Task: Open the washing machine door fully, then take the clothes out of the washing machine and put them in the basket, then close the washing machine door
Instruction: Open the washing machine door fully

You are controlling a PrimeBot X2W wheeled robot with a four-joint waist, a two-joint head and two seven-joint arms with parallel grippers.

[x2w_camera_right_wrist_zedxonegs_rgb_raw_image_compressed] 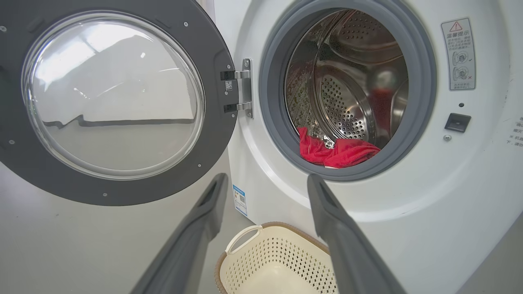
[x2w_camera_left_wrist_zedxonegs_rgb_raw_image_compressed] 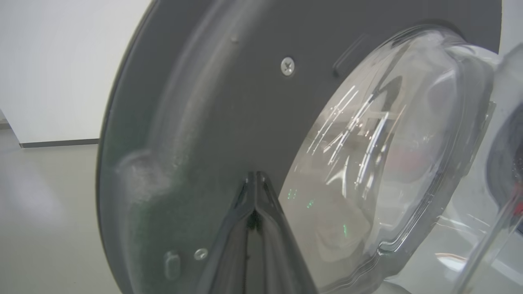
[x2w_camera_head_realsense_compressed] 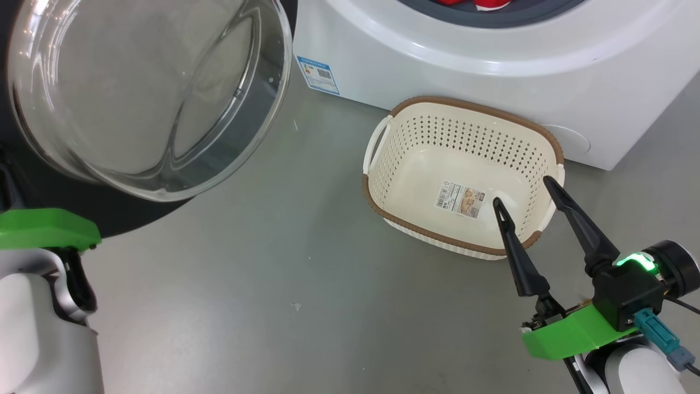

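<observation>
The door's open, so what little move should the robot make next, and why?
Probably move the open right gripper forward into the drum towards the red clothes: the door stands swung wide, the clothes lie at the drum's front edge, and the basket sits empty below.

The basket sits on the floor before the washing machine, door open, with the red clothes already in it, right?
No. The basket holds only its paper label; the red clothes lie in the drum, as the right wrist view shows. The rest stands.

Drum mouth (x2w_camera_right_wrist_zedxonegs_rgb_raw_image_compressed: 347,85) unobstructed, door (x2w_camera_right_wrist_zedxonegs_rgb_raw_image_compressed: 114,102) aside.
</observation>
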